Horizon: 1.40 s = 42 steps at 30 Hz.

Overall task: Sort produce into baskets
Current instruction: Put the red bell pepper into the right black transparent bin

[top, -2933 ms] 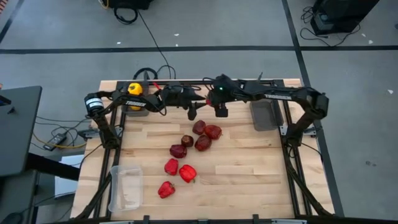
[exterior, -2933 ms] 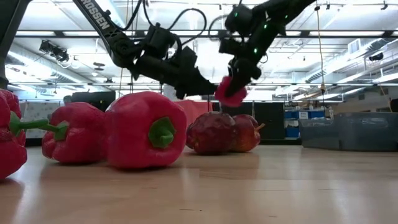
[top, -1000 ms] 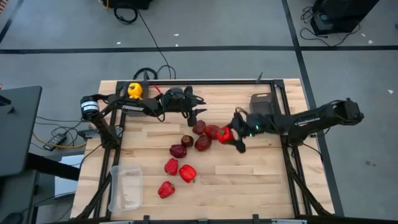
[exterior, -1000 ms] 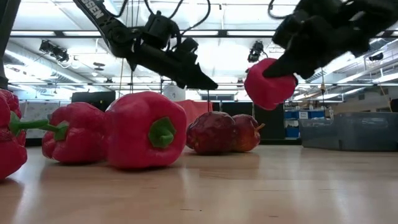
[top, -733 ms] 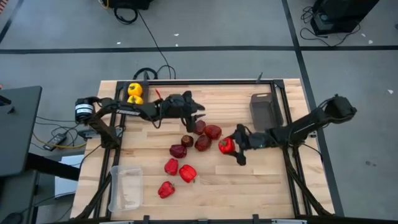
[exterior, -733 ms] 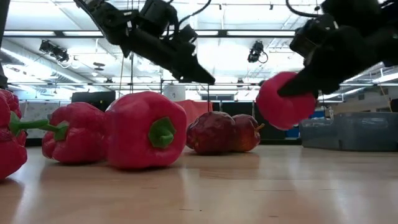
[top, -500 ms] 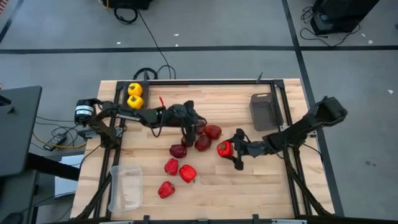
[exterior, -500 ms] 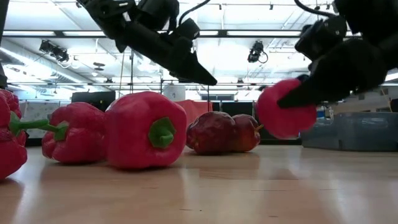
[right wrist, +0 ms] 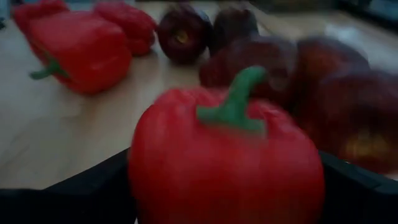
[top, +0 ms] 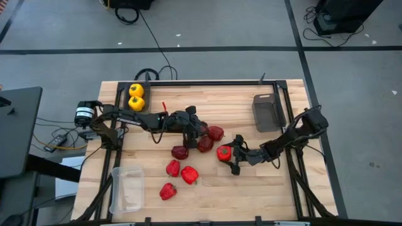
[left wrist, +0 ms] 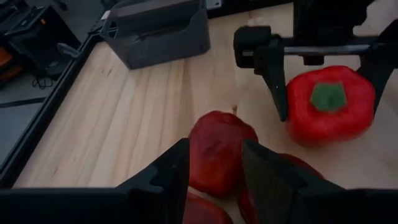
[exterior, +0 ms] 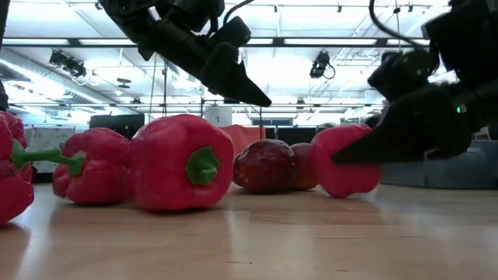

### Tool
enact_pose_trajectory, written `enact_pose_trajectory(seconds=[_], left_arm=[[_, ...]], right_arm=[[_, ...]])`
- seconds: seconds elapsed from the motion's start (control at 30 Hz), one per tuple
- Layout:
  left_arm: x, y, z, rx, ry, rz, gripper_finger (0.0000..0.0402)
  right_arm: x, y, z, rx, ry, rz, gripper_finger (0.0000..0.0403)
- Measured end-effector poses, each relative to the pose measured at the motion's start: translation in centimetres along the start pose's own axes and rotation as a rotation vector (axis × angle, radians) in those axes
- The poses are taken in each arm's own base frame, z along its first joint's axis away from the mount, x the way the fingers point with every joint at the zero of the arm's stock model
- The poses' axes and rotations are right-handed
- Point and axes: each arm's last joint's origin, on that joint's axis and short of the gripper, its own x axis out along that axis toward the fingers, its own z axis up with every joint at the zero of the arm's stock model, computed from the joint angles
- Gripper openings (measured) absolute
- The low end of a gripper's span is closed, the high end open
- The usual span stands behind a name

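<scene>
My right gripper [top: 231, 156] is opening around a glossy red bell pepper [top: 223, 152] right of the table's middle, beside a cluster of dark maroon fruits [top: 205, 144]. My left gripper [top: 192, 129] hangs open above that cluster. In its wrist view the fingers stand apart over one maroon fruit [left wrist: 214, 152], without touching it. Three more red peppers [top: 181, 171] lie nearer the front. Two yellow peppers [top: 135, 98] sit in a dark grey basket [top: 146, 89] at the far left. A second dark grey basket [top: 267, 113] stands at the far right. A clear basket [top: 127, 189] stands at the front left. My right gripper has the red pepper's two opposite side walls [left wrist: 292, 102] between its two fingers [left wrist: 275, 74]. The fingers come nearly level from the table's right side. The pepper stands stem up, its underside [exterior: 346, 190] on the table.
The red peppers [exterior: 183, 163] and maroon fruits [exterior: 264, 166] lie close together left of my right gripper. Bare wood shows in front of the pepper between its fingers and toward the front right. Black frame rails run along the table's edges.
My right gripper has gone down and toward the table's near edge with the red pepper. The pepper was lifted clear before and now rests on the table beside the maroon fruits. My left gripper has gone toward the near edge, over the maroon fruits.
</scene>
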Motion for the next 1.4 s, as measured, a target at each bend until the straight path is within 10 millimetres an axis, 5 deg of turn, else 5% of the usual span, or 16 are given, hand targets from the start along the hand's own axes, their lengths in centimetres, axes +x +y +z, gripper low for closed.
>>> enact_pose_trajectory(seconds=[0.27,0.7,1.4], left_arm=[[0.0,0.0,-0.2,-0.015,0.02,0.025,0.0152],[0.0,0.0,-0.3,-0.014,0.03,0.029,0.0152],[0.0,0.1,-0.3,-0.044,0.043,0.065,0.0152]], right_arm=[[0.5,-0.4,-1.1,0.063,0.071,0.046,0.0372],[-0.8,0.0,0.7,0.025,0.071,0.104,0.0375],[-5.8,-2.5,3.0,0.213,0.354,0.075,0.038]])
